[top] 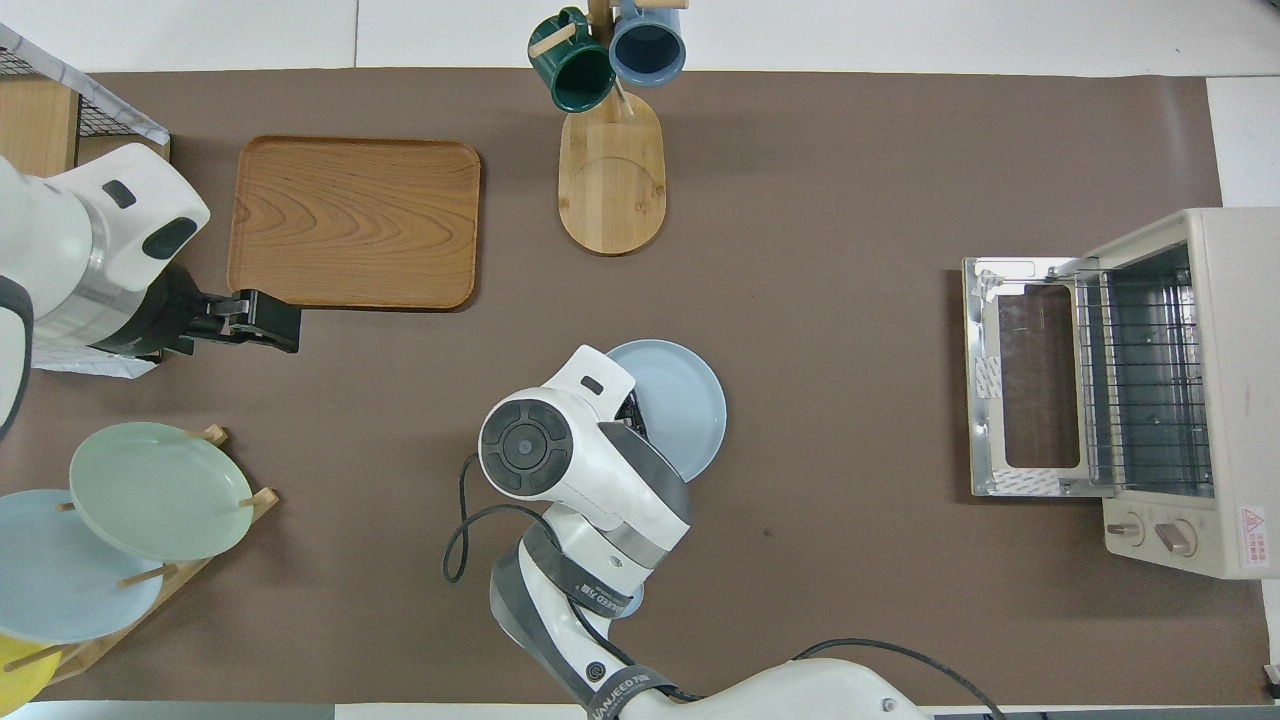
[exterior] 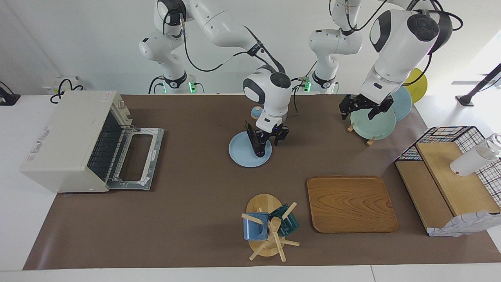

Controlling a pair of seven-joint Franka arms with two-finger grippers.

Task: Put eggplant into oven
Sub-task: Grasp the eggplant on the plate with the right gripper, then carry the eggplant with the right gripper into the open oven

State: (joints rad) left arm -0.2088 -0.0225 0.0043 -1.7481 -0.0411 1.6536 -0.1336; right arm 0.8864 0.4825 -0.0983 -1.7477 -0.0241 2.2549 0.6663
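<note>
The dark purple eggplant (exterior: pixel 255 143) lies on a light blue plate (exterior: pixel 242 154) in the middle of the table. My right gripper (exterior: pixel 270 140) is low over the plate, right at the eggplant's side toward the left arm's end. In the overhead view the right hand covers the eggplant, and only part of the plate (top: pixel 690 410) shows. The cream oven (exterior: pixel 64 137) stands at the right arm's end with its door (exterior: pixel 137 156) folded down flat and its wire rack (top: pixel 1140 390) bare. My left gripper (exterior: pixel 357 114) waits open above bare table between a pale green plate (exterior: pixel 375 124) and the wooden tray.
A dish rack with green, blue and yellow plates stands near the left arm's base. A wooden tray (exterior: pixel 350 203) and a mug tree (exterior: pixel 268 229) with two mugs lie farther from the robots. A wire basket (exterior: pixel 450 137) with wooden boards is at the left arm's end. A small blue knob (exterior: pixel 257 112) sits near the plate.
</note>
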